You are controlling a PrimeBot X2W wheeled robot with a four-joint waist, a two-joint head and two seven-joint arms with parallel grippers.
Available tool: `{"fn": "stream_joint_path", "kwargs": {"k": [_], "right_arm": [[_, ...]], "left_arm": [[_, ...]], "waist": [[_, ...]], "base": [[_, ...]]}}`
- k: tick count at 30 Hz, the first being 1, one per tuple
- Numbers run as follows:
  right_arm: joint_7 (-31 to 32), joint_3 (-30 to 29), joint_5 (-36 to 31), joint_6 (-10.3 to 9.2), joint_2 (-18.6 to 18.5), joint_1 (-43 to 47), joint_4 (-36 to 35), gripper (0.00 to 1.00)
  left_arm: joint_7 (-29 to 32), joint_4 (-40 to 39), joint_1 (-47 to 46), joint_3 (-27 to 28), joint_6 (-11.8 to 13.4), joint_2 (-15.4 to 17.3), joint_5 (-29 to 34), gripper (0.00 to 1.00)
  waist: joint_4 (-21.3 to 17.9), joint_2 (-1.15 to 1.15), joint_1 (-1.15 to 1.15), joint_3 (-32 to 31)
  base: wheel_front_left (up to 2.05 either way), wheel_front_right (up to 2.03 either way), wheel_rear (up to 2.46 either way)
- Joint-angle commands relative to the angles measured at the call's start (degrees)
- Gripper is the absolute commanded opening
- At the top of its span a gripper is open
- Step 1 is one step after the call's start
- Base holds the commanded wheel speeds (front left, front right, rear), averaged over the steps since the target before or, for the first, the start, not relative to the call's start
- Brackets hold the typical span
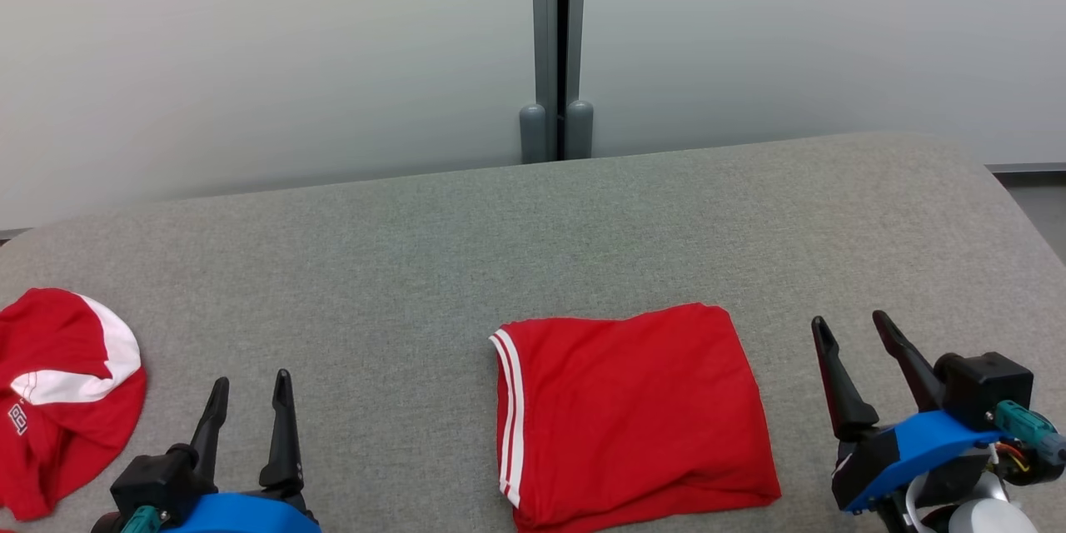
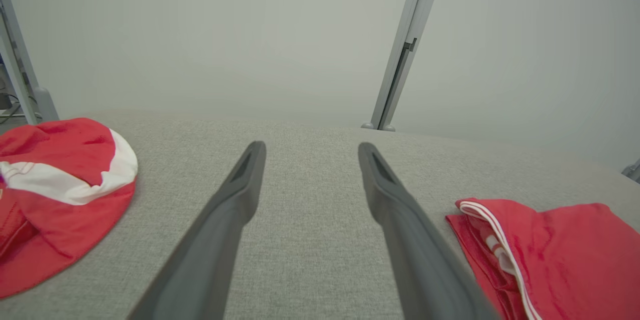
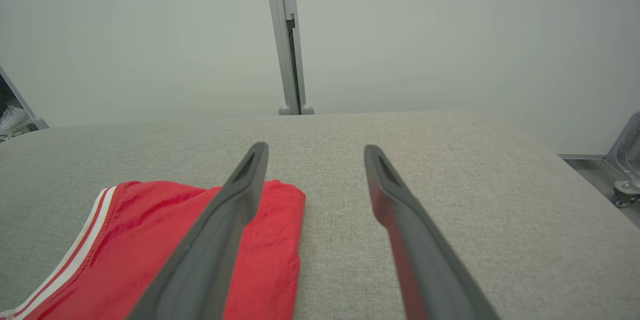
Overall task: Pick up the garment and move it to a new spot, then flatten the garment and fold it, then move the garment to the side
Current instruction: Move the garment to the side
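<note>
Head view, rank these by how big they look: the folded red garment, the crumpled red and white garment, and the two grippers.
1. folded red garment
2. crumpled red and white garment, though the picture's left edge crops it
3. left gripper and right gripper: unranked, since the bottom edge crops both differently

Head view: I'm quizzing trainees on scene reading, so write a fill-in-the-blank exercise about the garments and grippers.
1. The folded garment is red with ____ stripes along one edge.
2. The left gripper and the right gripper are both ____, holding nothing.
3. The crumpled garment lies to the robot's ____ of the folded one.
Missing words: white; open; left.
</note>
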Motion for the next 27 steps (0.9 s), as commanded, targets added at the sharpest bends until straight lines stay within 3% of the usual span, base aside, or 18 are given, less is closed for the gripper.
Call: {"fn": "stream_joint_path", "kwargs": {"k": [1, 16, 18, 27], "right_arm": [[-0.3, 0.0, 0.2, 0.03, -0.1, 0.9, 0.3, 1.00], [1.4, 0.1, 1.2, 0.02, 0.7, -0.3, 1.1, 1.00], [3.6, -1.0, 1.8, 0.03, 1.4, -1.5, 2.0, 1.00], [25.3, -4.1, 1.1, 0.03, 3.2, -9.5, 11.4, 1.00]], "left_arm": [[-0.1, 0.3, 0.0, 0.0, 0.3, 0.4, 0.3, 1.00], [-0.1, 0.1, -0.9, -0.7, 0.7, 0.6, -0.4, 1.00], [-0.1, -0.2, -1.2, -0.9, 0.7, 0.5, -0.4, 1.00], [-0.1, -1.8, -4.8, -2.3, 0.5, -0.3, 0.5, 1.00]], "waist": [[-0.1, 0.00, 0.01, 0.0], [0.1, 0.00, 0.01, 0.6], [0.2, 0.00, 0.01, 1.1], [2.5, 0.00, 0.01, 6.8]], "base": [[0.00, 0.00, 0.00], [0.00, 0.00, 0.00], [0.00, 0.00, 0.00], [0.00, 0.00, 0.00]]}}
